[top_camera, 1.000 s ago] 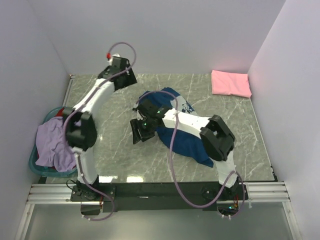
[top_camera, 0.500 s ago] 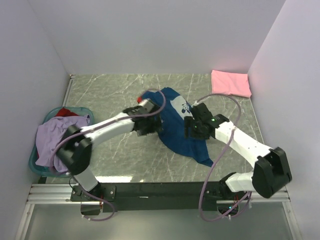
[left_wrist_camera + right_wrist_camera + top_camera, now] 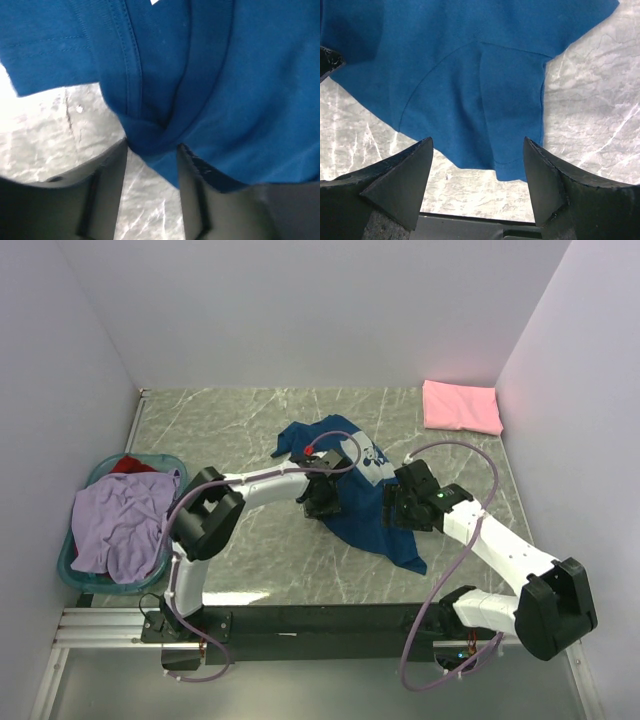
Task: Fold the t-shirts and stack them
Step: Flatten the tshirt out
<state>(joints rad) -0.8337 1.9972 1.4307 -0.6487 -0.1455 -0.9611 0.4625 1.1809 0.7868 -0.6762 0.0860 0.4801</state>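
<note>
Two grippers: both are low over the navy t-shirt [image 3: 362, 525], which lies crumpled on the marble table [image 3: 250, 550] in the middle of the top view.
Right gripper: the right gripper [image 3: 393, 510] is right of centre, over the shirt's right edge. Seen from its wrist [image 3: 477, 142], the jaws stand wide apart with nothing between them. A hemmed flap of blue cloth lies flat on the table below.
Left gripper: the left gripper [image 3: 324, 504] is at the centre of the frame, on the shirt's left edge. Its wrist view [image 3: 151, 150] shows the jaws drawn partway together on a bunched fold of navy cloth. The fold fills the gap and touches both fingers [image 3: 114, 172].
Navy t-shirt: it runs from the lower right of centre up towards the middle. Its pale print [image 3: 368, 454] shows just above the two grippers.
Basket: the teal basket [image 3: 66, 562] sits at the left edge, well apart from the navy shirt.
Lavender t-shirt: the lavender t-shirt [image 3: 125, 520] is heaped in the basket and spills over its rim.
Red t-shirt: the red t-shirt [image 3: 128, 464] peeks out at the basket's upper end.
Pink t-shirt: the pink t-shirt [image 3: 460, 407] lies folded flat in the upper right corner of the table.
</note>
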